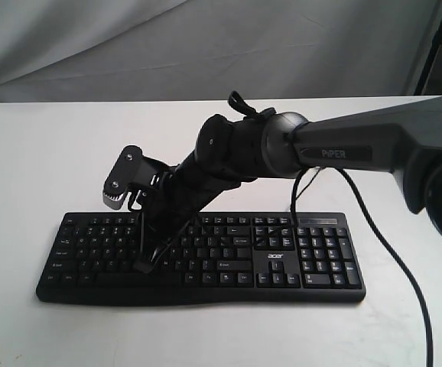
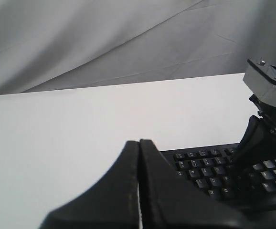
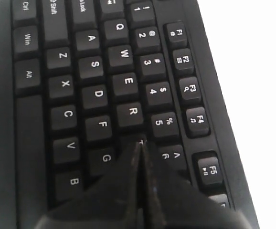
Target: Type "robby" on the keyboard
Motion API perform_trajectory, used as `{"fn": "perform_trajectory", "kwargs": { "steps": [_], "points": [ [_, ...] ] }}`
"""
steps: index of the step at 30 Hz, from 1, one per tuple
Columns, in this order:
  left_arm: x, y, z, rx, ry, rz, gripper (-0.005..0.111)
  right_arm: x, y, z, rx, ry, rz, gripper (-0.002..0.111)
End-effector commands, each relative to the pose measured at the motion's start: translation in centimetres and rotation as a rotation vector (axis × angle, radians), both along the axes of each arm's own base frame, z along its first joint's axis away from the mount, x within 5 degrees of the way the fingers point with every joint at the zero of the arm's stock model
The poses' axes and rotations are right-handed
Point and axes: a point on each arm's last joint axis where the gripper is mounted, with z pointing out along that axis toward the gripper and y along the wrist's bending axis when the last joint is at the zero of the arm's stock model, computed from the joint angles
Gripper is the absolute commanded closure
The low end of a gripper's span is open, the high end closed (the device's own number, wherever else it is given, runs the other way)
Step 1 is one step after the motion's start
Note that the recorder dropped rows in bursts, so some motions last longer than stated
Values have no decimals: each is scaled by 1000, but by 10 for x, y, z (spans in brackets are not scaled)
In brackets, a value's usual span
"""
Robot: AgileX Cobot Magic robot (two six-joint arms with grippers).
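The black keyboard [image 1: 282,264] lies across the white table, its "acer" logo to the left of the number pad. My right arm reaches across it to the letter keys on the left side. The right gripper [image 1: 141,264] is shut with nothing in it. In the right wrist view the right gripper [image 3: 140,142] has its tips over the T key, just past the R key [image 3: 132,112] on the keyboard [image 3: 95,95]. My left gripper [image 2: 139,141] is shut and empty, above bare table off the keyboard's [image 2: 200,171] left end.
The white table [image 1: 37,153] runs back to a grey cloth backdrop [image 1: 129,46]. A black cable [image 1: 393,256] hangs from the right arm and trails over the table toward the front right. The right arm's wrist camera block [image 2: 269,86] juts up above the keys.
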Motion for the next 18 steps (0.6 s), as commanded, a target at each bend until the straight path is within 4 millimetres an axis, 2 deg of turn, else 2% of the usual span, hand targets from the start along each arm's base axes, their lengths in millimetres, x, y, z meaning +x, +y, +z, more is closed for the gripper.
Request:
{"fn": "perform_trajectory", "kwargs": {
  "steps": [1,18],
  "points": [
    [0,0,-1,1,-5,-6,107,2,1,3,5,-18,-2,108],
    [0,0,-1,1,-5,-6,107,5,-3,2,-9,-27,-13,108]
  ]
}}
